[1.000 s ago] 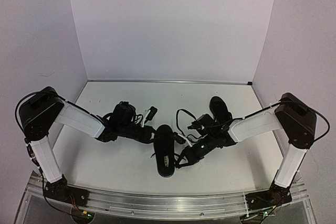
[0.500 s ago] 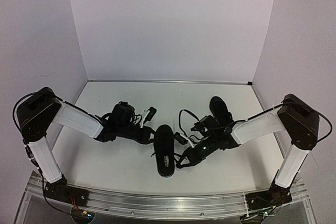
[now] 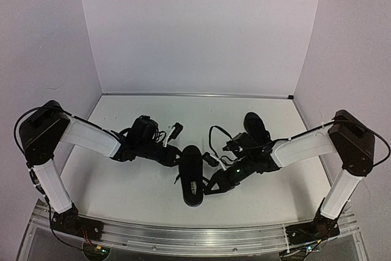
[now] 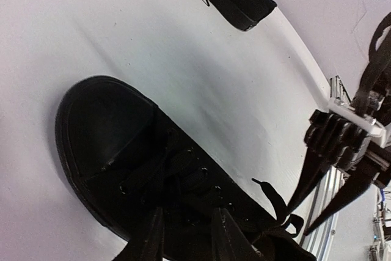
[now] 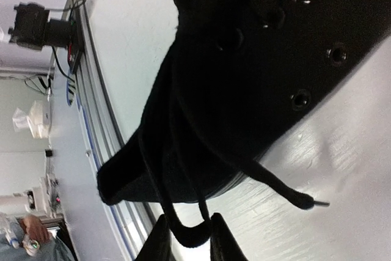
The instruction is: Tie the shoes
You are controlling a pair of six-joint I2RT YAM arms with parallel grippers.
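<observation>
One black shoe lies mid-table, toe towards the back. It fills the left wrist view and the right wrist view. My left gripper is open, its fingers spread just over the shoe's lacing. My right gripper is open, its fingers either side of a loop of the shoe's lace; it also shows in the left wrist view. A free lace end lies on the table. The second shoe lies at the back right.
An aluminium rail runs along the table's near edge, close behind the shoe's heel side. White walls close the back and both sides. Cables hang off both wrists.
</observation>
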